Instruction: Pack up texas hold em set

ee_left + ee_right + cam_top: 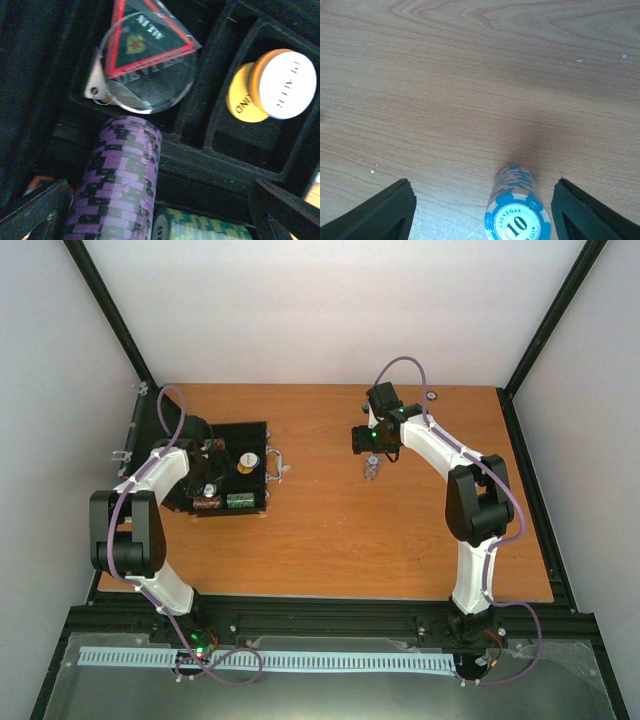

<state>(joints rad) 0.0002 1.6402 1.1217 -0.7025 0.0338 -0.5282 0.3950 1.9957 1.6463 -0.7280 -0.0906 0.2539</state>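
The black case [228, 438] lies open at the table's left with my left arm over it. In the left wrist view its slots hold a purple chip stack [120, 185] standing on end, a green chip stack [200, 227], a dark red-edged triangular token [145, 42] on a clear round disc [160, 95], and a yellow dealer disc [272, 85] with a white face. My left gripper [160, 220] hangs open just above the chips. A blue "10" chip stack [517, 215] [372, 472] stands upright on the bare wood. It sits between the open fingers of my right gripper [485, 215], nearer the right one and touching neither.
The case's silver handle [276, 465] points toward the table's middle. A small round object [432, 396] lies near the far edge. Black frame rails [530, 470] border the wooden table [330, 540], with white walls behind.
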